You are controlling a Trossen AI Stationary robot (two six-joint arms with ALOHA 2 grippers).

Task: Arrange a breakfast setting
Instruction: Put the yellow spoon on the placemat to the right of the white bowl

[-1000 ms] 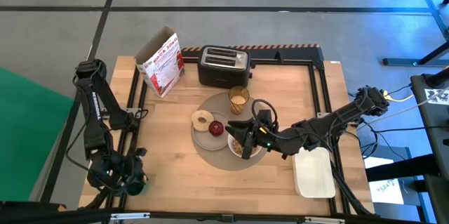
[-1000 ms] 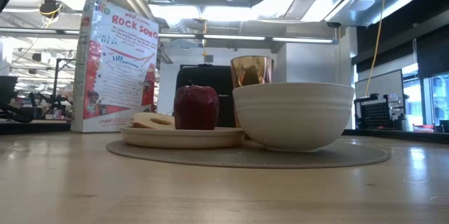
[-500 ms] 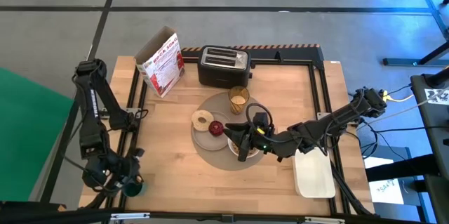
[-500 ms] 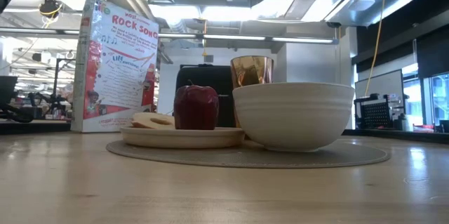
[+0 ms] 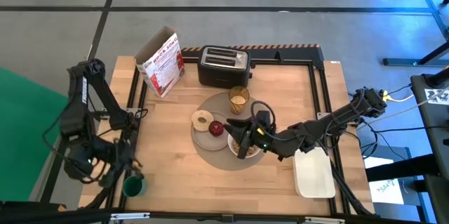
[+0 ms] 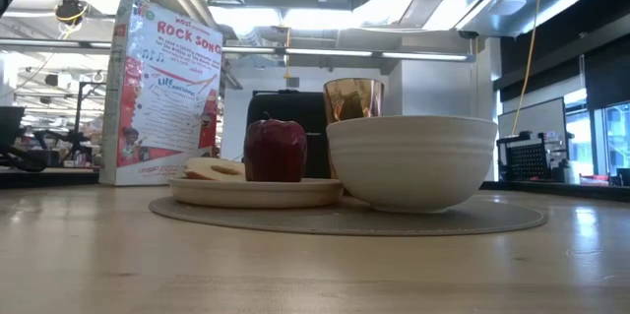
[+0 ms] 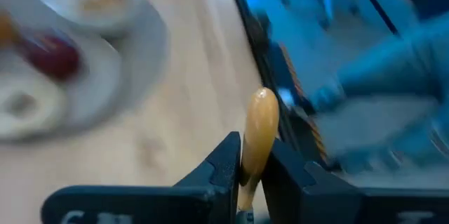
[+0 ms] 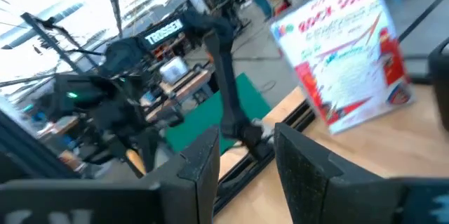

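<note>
The round grey mat (image 5: 210, 156) lies mid-table. On it are the small grey plate (image 5: 203, 138) with the ring-shaped bread (image 5: 202, 119) and red apple (image 5: 217, 128), the white bowl (image 5: 251, 152) and the amber cup (image 5: 238, 98). My right gripper (image 5: 240, 140) hangs open and empty over the bowl; its fingers stand apart in the right wrist view (image 8: 242, 164). My left gripper (image 5: 116, 168) is near the table's front left corner, shut on a golden-looking spoon (image 7: 258, 129). The low view shows the apple (image 6: 276, 150) and bowl (image 6: 411, 161) but no gripper. My left gripper pinches the spoon between its two fingers (image 7: 223, 164). The spoon's rounded end (image 7: 262, 108) sticks out past the fingertips, along the fingers. The rest of the spoon is hidden behind the fingers. It is lifted clear of the table.
A small green cup (image 5: 132, 184) stands by the front left corner, beside my left gripper. A black toaster (image 5: 223, 66) and a cereal box (image 5: 163, 63) stand at the far side. A white rectangular tray (image 5: 314, 173) lies at the front right.
My left gripper has gone up and toward the table's left edge, away from the green cup, which now shows uncovered.
</note>
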